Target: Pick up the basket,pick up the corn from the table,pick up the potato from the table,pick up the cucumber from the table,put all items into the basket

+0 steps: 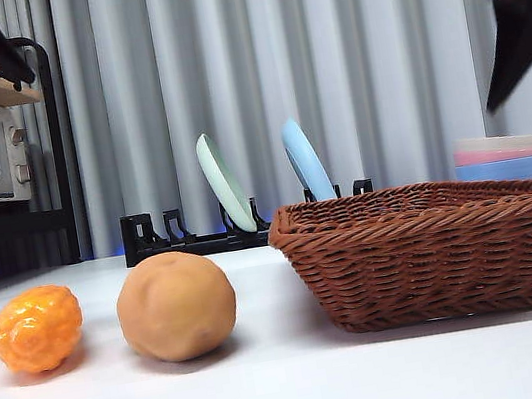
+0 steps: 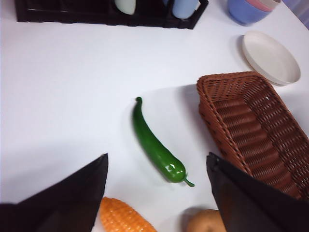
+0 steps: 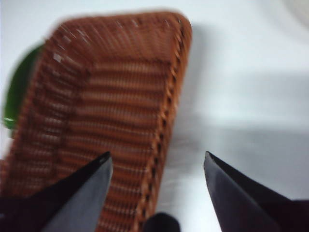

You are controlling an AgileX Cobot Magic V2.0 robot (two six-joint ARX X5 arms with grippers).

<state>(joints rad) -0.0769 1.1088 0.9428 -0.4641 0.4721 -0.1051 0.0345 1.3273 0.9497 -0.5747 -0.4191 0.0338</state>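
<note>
Corn [image 1: 37, 329], potato [image 1: 176, 306] on table at left | cucumber [image 2: 156, 143] behind them, beside basket [image 1: 441, 248] at right | right gripper [image 3: 155, 164] wide open, empty, above basket rim: straddle one braided edge squarely before closing | left gripper [image 2: 157, 166] open, empty, waiting.

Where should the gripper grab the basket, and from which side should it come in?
Take the basket by a long side's braided rim, coming down from above with one jaw inside and one outside. The walls flare and the body looks far wider than the jaws' spread, so only the rim seems to fit. The right gripper, open, hangs over that edge.
</note>
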